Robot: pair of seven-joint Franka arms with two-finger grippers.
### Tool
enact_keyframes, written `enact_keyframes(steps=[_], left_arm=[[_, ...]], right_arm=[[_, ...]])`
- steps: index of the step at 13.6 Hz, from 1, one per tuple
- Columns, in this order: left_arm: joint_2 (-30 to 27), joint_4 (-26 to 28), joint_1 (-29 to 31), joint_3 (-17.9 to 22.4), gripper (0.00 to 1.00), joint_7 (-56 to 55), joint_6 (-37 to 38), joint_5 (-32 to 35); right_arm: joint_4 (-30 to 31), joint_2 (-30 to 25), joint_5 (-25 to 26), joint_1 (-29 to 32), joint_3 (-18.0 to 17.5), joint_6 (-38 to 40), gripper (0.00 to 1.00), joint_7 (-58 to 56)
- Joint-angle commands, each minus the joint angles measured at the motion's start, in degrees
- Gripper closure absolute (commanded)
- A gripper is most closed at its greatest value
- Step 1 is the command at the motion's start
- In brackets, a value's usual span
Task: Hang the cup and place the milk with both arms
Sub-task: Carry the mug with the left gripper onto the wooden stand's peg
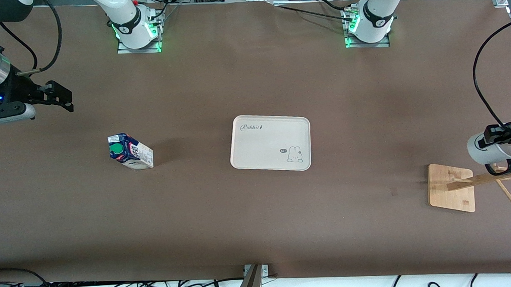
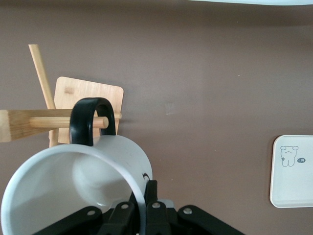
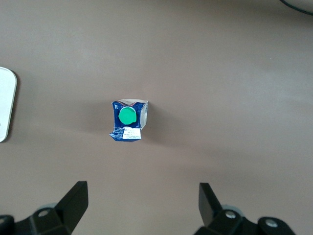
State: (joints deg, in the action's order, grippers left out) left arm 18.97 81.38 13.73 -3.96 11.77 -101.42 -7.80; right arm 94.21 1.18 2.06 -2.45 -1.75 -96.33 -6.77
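The white cup [image 1: 489, 152] lies tilted on its side in the air over the wooden rack [image 1: 451, 187], at the left arm's end of the table. My left gripper [image 1: 496, 134] is shut on its rim. In the left wrist view the cup [image 2: 73, 186] faces the camera with its mouth, my left gripper [image 2: 145, 205] pinches the rim, and the black handle [image 2: 90, 120] loops round the tip of a rack peg [image 2: 54, 122]. The milk [image 1: 130, 151] stands on the table toward the right arm's end. My right gripper [image 1: 61, 98] is open and empty, in the air. The right wrist view shows the milk [image 3: 128, 120] ahead of the open right gripper [image 3: 142, 196].
A cream tray [image 1: 271, 158] with a rabbit drawing lies at the table's middle; its edge shows in the left wrist view [image 2: 281, 196] and the right wrist view [image 3: 6, 103]. Cables run along the table's near edge.
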Motion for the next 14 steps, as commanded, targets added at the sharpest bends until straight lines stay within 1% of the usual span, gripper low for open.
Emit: enact_keyframes(steps=[1,2,3,4,5,8,10,12,14], left_arm=[[1.33,-1.66,2.08,-0.53,1.0,1.41,0.52,-1.6],[1.42,-1.66,2.18,-0.53,0.95,1.5,0.52,-1.6],[1.42,-1.66,2.18,-0.53,0.25,1.41,0.43,-1.69],[1.42,-1.66,2.26,-0.53,0.0,0.71,0.43,-2.99],[1.42,-1.66,2.09,-0.53,0.0,0.01,0.43,-3.27],[1.16,-0.88,1.91,-0.88,0.0,-0.88,1.22,-2.92],[0.98,-1.04,1.56,-1.23,0.0,-1.31,3.93,-2.92],[-0.07,-1.22,0.17,-1.58,0.0,-3.59,5.09,-2.4],[-2.0,-1.31,-2.56,-1.67,0.0,-5.53,7.11,2.68]], right_arm=[[-1.05,0.4,0.32,0.42,-0.45,0.35,0.0,0.71],[-1.05,0.4,0.4,0.51,-0.45,0.27,0.0,0.71],[-1.05,0.4,0.4,0.51,-0.45,0.35,0.0,0.62],[-1.05,0.4,0.4,0.6,-0.27,0.44,0.0,0.62],[-1.05,0.49,0.4,0.6,0.34,0.44,0.0,0.62],[-1.05,0.76,0.4,0.6,0.34,0.27,0.0,0.62],[-1.05,0.76,0.4,0.6,0.34,0.18,0.0,0.62],[-1.14,0.76,0.4,0.51,0.34,0.18,0.0,0.62],[-1.14,0.76,0.4,0.51,0.34,0.18,0.0,0.62]])
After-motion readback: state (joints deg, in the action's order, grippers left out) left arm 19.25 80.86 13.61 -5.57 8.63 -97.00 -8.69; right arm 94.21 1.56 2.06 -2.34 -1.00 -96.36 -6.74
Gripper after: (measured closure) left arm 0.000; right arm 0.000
